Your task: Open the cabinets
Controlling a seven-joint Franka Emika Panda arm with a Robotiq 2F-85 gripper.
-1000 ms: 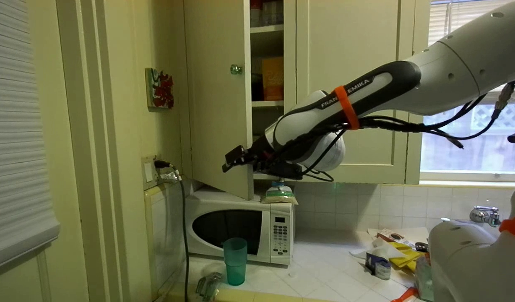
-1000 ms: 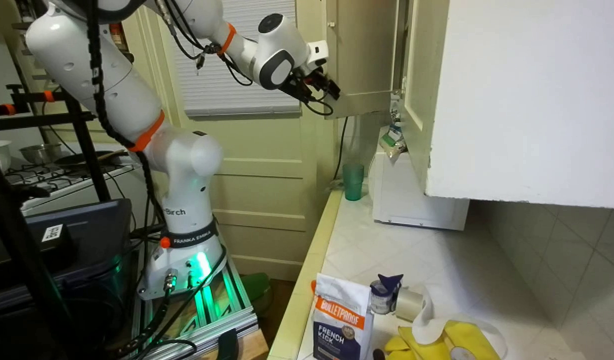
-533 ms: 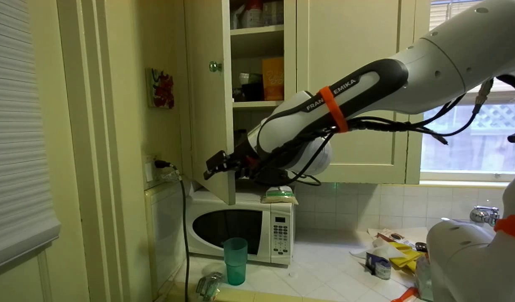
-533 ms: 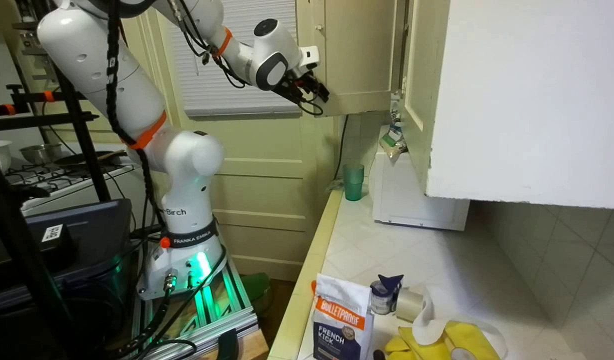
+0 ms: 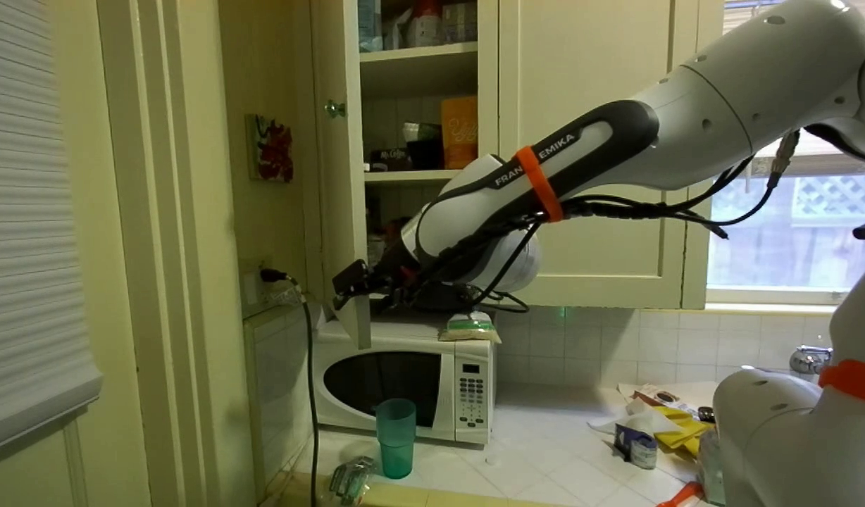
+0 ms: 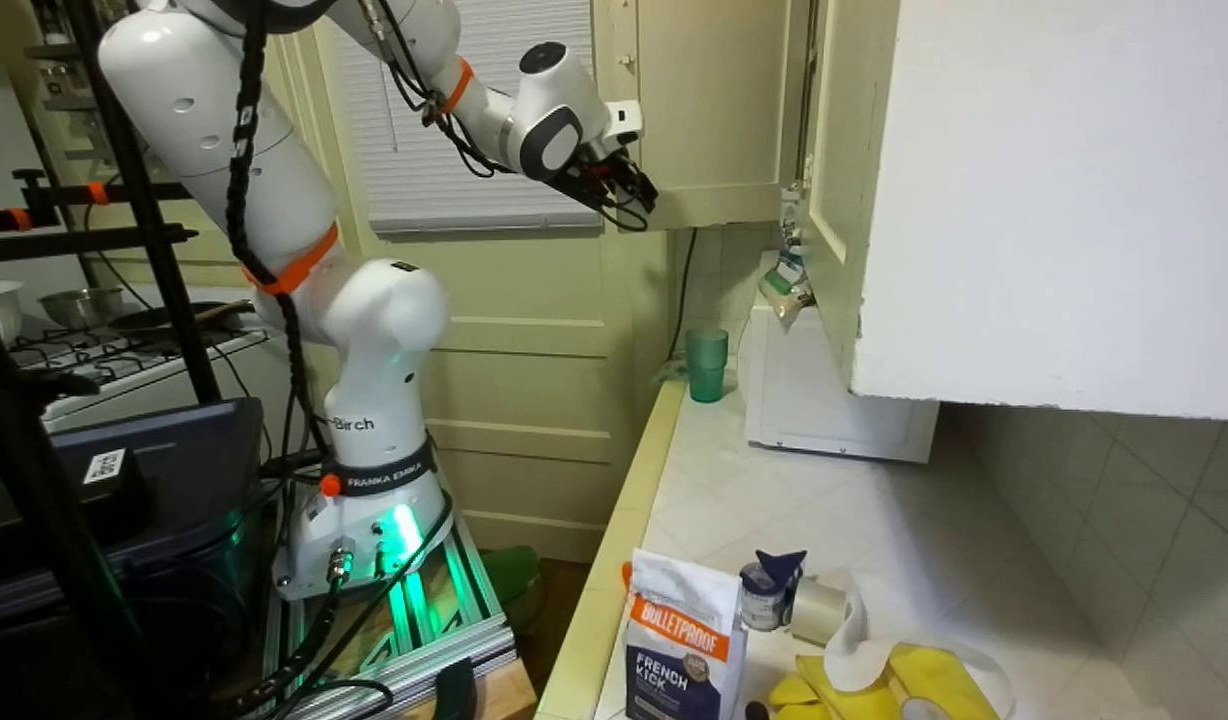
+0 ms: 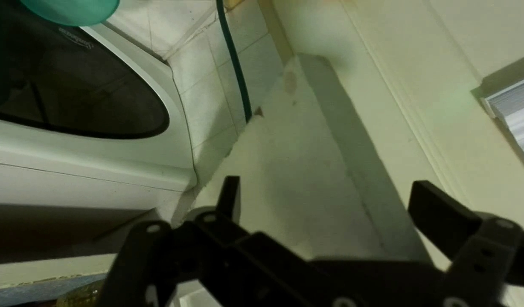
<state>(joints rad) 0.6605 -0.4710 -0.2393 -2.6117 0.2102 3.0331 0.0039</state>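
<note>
The cream-white cabinets fill the upper wall. The left cabinet door [image 5: 342, 211] stands wide open, with its glass knob [image 5: 335, 109] on the outer face, and also shows in an exterior view [image 6: 714, 120]. Behind it are shelves with an orange bag [image 5: 460, 132] and other goods. The right cabinet door [image 5: 580, 84] is closed. My gripper [image 5: 358, 289] is at the open door's lower free edge; it also shows in an exterior view [image 6: 636, 195]. In the wrist view, my open gripper [image 7: 326, 185] has its fingers apart on either side of the door [image 7: 287, 170]. Contact cannot be told.
A white microwave [image 5: 468, 422] sits under the open door, with a small bag [image 5: 470, 327] on top. A teal cup [image 5: 395, 440] stands before it. A black cord [image 5: 310, 394] hangs along the left wall. Packages and a coffee bag [image 6: 682, 640] lie along the counter.
The left cabinet door has swung further open, its free edge moving left toward the side wall. My gripper has moved left with that edge. More of the shelves shows now.
</note>
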